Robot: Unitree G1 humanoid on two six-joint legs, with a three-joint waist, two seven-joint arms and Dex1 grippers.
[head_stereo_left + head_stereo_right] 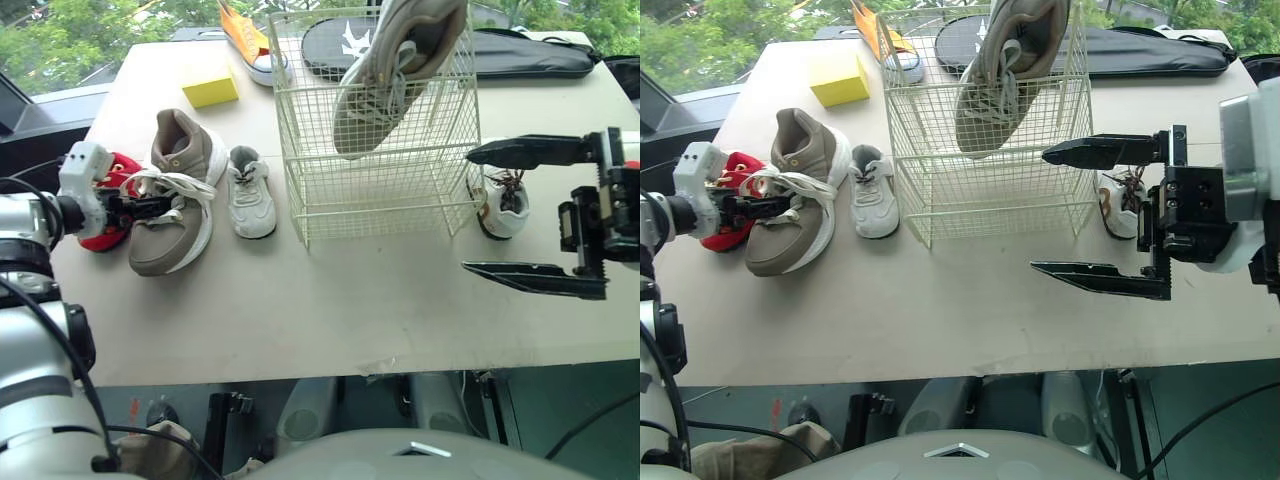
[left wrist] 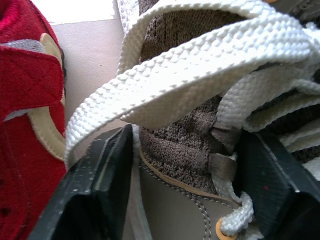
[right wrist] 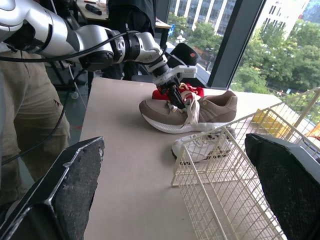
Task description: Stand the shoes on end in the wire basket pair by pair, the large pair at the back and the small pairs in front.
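The coming move turns on the large tan shoe [image 1: 175,200] and the wire basket [image 1: 375,160]. The shoe lies on its sole on the left part of the tabletop [image 1: 330,310], with its long axis running near to far: toe toward the robot, heel opening away. The basket stands to the robot's right of it, with 1 small white shoe [image 1: 250,190] between them. The left tool [image 1: 148,206] is at this shoe's laced upper, so the left arm is plainly the nearer one. I cannot tell whether it is clamped on the upper or merely set around it.

The shoe is tan with a brown knit tongue, a thick white sole and loose, flat white laces looping over the tool. That makes it bulky and likely to snag. Its mate [image 1: 395,70] is already in the basket, leaning toe down with its heel above the rim.

A red small shoe [image 1: 105,200] lies just beside the tan one on the outer side. The right tool [image 1: 468,210] hangs empty, spread wide, beside the basket's right wall, near a second small white shoe [image 1: 503,203]
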